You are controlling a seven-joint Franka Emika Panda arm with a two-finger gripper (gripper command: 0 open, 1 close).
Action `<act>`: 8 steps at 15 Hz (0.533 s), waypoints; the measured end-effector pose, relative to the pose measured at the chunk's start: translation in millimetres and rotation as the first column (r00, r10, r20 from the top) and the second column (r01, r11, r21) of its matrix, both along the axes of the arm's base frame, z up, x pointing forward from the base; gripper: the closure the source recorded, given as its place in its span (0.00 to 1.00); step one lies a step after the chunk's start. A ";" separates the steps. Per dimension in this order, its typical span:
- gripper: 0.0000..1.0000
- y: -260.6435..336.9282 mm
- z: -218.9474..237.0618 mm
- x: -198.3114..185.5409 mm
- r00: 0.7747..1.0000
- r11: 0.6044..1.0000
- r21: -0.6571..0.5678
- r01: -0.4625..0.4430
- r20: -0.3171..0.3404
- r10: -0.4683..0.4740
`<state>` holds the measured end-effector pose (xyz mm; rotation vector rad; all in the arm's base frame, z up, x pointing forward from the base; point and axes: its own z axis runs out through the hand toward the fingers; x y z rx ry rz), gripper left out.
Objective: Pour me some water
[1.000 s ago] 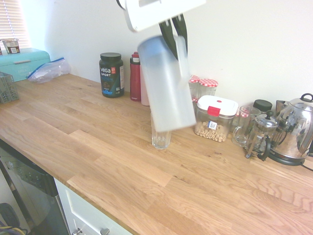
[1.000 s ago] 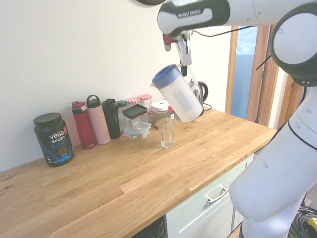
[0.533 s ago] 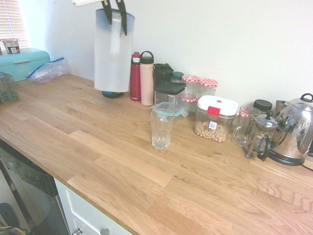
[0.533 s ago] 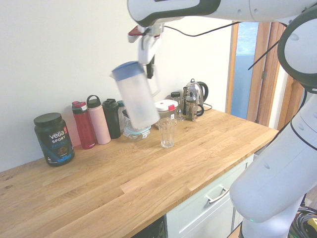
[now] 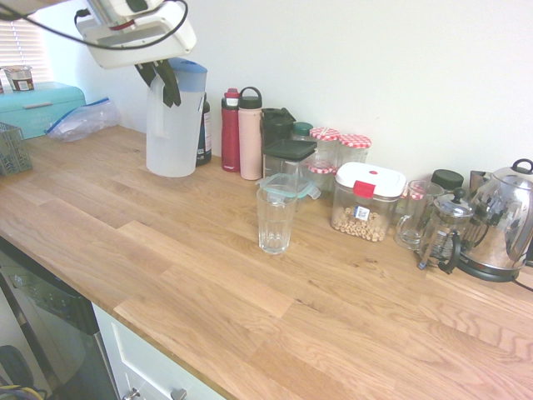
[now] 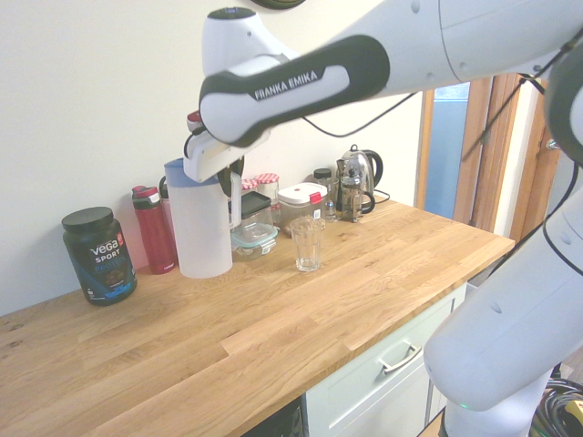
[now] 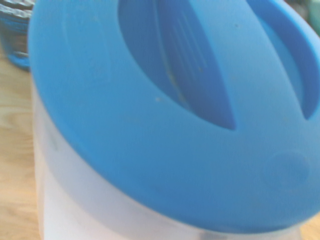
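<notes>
Frosted white pitcher (image 5: 175,125), blue lid (image 7: 165,105), upright on counter (image 5: 166,242).

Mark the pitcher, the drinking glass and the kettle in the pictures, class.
pitcher (image 5: 173,133): first exterior view, frosted body.
drinking glass (image 5: 275,221): first exterior view, side wall.
kettle (image 5: 502,223): first exterior view, shiny steel body.

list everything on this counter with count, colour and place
pitcher: 1, frosted white, blue lid, upright at the back
drinking glass: 1, clear, mid-counter
protein tub: 1, dark, by the wall
bottles: 3, red, pink and dark, by the wall
red-lidded container: 1, clear, back row
French press: 1, glass, beside the kettle
kettle: 1, steel, far end
bread box: 1, teal, opposite end
gripper: 1, black fingers, shut on the pitcher's handle
</notes>
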<state>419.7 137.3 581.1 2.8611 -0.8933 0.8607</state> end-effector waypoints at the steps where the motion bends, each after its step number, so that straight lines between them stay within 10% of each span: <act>1: 1.00 6.8 -7.8 -11.6 0.999 0.999 -0.020 0.033 0.027 -0.033; 8: 1.00 57.4 -58.6 -52.4 0.966 0.961 -0.160 0.227 0.165 -0.201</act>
